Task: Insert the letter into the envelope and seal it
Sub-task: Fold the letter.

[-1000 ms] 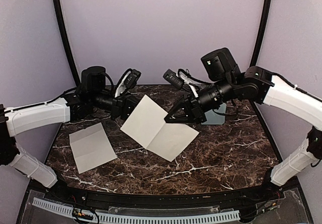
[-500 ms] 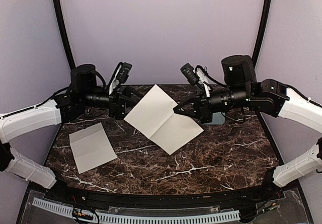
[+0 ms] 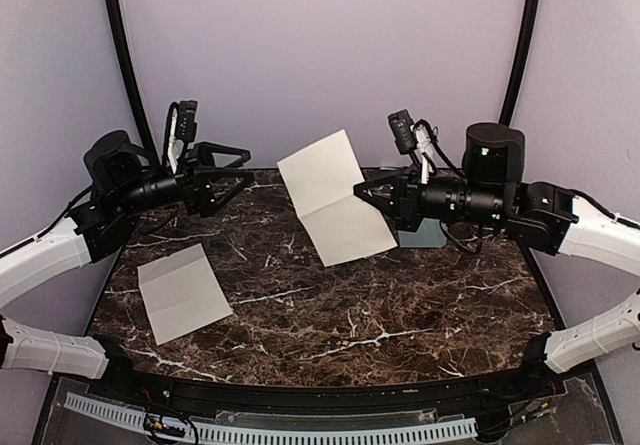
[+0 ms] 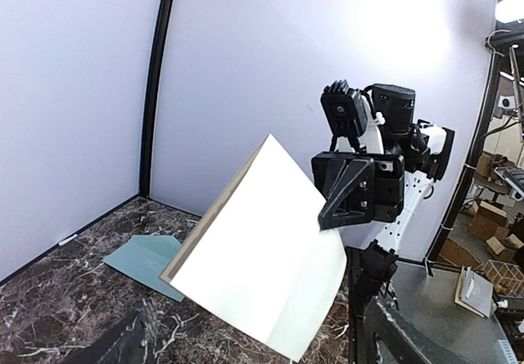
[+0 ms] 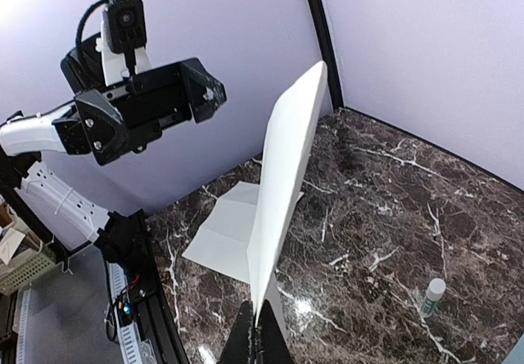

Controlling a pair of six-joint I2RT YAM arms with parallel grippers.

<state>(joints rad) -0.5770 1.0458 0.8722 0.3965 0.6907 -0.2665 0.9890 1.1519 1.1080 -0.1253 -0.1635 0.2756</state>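
My left gripper (image 3: pixel 233 171) has let go: a second ago it was pressed shut on the left corner of the letter (image 3: pixel 335 205), and now its fingers are spread wide with nothing between them, and it has pulled back to the left and risen above the marble table (image 3: pixel 400 315). My right gripper (image 3: pixel 358 193), which was slightly parted a second ago, is now pressed together and pinching the letter at the right end of its fold crease, and it alone carries the sheet. The letter has changed too. It hung low over the table as a flat diamond between both arms, and now it is lifted and turned up on end, clear of the table, between my two grippers and well apart from the left one. Its long axis runs steeply, from a top edge up against the back wall down and to the right towards the table. The right wrist view shows it nearly edge-on and standing almost upright. The envelope (image 3: pixel 432 231) lies flat at the back of the table behind my right arm. A second sheet of paper (image 3: pixel 183 290) lies flat on the near left and has not moved.
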